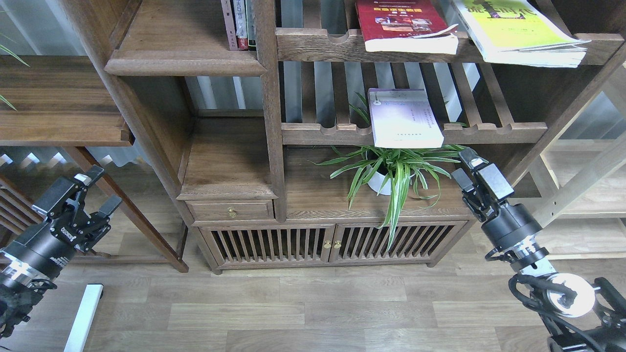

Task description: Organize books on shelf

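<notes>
Books, red (398, 22), yellow-green (518, 29), lavender (403, 120), lie flat; left fingers (110, 205) spread, right fingers (469, 156) seemingly parted.

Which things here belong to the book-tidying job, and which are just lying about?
Job:
red book
yellow-green book
lavender-white book
solid shelf
left gripper
right gripper

Lying about:
spider plant
upright spines
brass-knobbed drawer
slatted cabinet doors

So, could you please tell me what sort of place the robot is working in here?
Probably a home study or a staged living room: a large dark wooden bookcase holding paperback books, a potted spider plant on a lower shelf, and wood-plank flooring underneath.
</notes>
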You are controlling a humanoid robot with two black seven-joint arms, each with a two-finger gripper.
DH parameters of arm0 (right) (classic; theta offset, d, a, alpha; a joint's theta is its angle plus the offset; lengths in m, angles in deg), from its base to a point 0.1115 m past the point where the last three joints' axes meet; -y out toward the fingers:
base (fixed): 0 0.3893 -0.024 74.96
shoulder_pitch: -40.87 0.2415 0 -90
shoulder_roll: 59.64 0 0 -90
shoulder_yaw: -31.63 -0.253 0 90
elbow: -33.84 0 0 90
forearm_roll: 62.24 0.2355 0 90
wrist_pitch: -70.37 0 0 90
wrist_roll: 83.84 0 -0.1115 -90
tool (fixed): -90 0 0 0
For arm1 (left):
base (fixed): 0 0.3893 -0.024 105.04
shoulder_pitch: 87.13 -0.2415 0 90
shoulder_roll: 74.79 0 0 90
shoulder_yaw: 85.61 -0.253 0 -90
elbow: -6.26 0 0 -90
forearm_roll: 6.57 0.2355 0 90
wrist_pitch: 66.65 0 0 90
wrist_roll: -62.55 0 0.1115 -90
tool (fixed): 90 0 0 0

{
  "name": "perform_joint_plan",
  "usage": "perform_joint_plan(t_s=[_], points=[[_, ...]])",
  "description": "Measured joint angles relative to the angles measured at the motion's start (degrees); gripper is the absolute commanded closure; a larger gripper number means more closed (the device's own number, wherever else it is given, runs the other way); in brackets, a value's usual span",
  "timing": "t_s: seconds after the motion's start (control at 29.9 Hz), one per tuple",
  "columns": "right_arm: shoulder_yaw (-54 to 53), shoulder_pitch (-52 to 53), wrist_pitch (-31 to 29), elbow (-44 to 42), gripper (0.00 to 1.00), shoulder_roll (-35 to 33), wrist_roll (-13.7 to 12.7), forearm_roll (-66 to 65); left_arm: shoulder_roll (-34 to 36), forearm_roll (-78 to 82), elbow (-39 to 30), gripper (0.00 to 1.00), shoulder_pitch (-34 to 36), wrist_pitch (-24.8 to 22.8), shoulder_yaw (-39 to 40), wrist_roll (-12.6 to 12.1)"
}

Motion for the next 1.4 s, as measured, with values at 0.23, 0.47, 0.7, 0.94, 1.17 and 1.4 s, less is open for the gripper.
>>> perform_joint_plan(t_s=[0.23, 0.47, 0.7, 0.94, 1.17, 1.4], points=[[-0.12, -0.34, -0.43, -0.46, 0.00, 0.92, 0.00, 0.35, -0.13, -0.02, -0.01, 0.01, -1.09, 0.00, -1.04, 0.00], [0.10, -0.23, -1.33, -0.80, 0.00, 2.71, 0.12, 0.58, 0.04, -0.02, -0.11, 0.01, -1.27, 0.00, -1.10, 0.00], [0.16, -0.28, -1.43, -0.88, 0.00, 3.22, 0.12, 0.58, 0.27, -0.02, 0.07, 0.01, -1.19, 0.00, -0.53, 0.00], [-0.09, -0.35, -1.44, -0.88, 0.00, 3.20, 0.13, 0.58, 0.27, -0.02, 0.07, 0.01, -1.26, 0.00, -0.50, 0.00], [-0.13, -0.29, -1.44, -1.31, 0.00, 3.25, 0.13, 0.37, 0.15, -0.02, 0.12, 0.01, -1.28, 0.00, -0.49, 0.00], [-0.10, -0.33, -1.44, -1.75, 0.00, 2.45, -0.07, 0.23, 0.14, -0.11, -0.35, 0.01, -1.28, 0.00, -0.50, 0.00]])
